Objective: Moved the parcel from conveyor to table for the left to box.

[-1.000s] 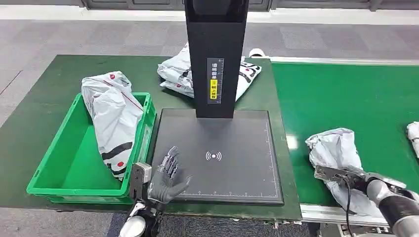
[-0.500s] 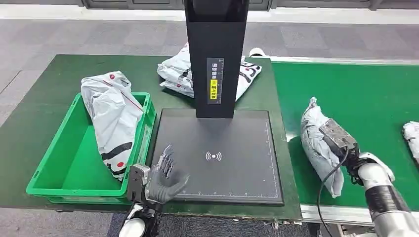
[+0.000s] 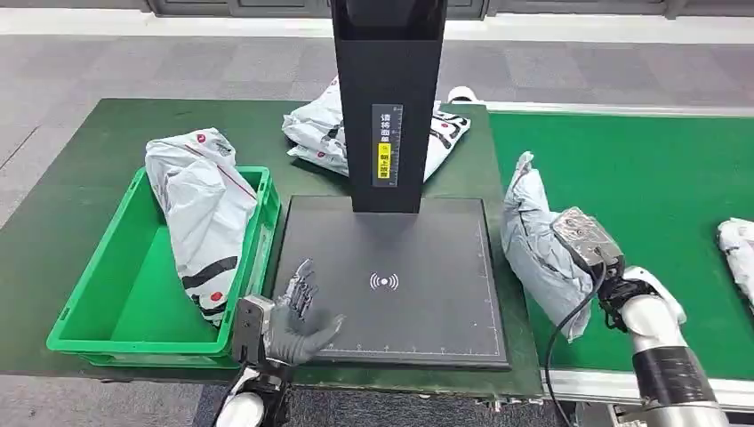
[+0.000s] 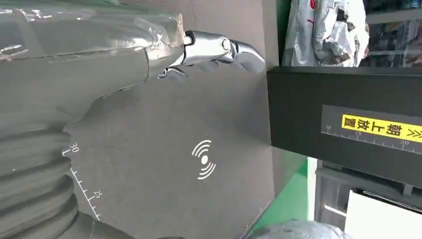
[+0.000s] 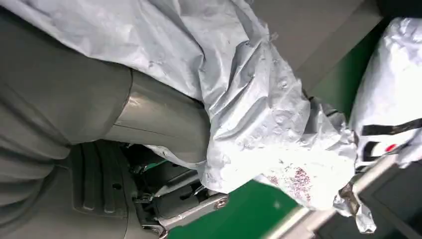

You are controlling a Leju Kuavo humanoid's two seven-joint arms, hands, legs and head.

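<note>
My right hand (image 3: 589, 244) grips a grey plastic parcel (image 3: 532, 240), lifted over the seam between the green conveyor (image 3: 640, 169) and the table (image 3: 98, 142). In the right wrist view the crumpled parcel (image 5: 259, 104) fills the space past my thumb (image 5: 159, 127). My left hand (image 3: 298, 313) rests open at the near left corner of the black scanner plate (image 3: 418, 294), fingers spread. In the left wrist view my left fingers (image 4: 219, 47) reach over the plate (image 4: 164, 149).
A green crate (image 3: 107, 294) at the left holds a white parcel (image 3: 204, 213). Another white parcel (image 3: 324, 133) lies behind the black scanner post (image 3: 389, 98). One more parcel (image 3: 738, 245) lies at the conveyor's right edge.
My right hand has lifted the grey parcel off the conveyor and carried it leftward to the scanner plate's right edge. The left hand has stayed put.
</note>
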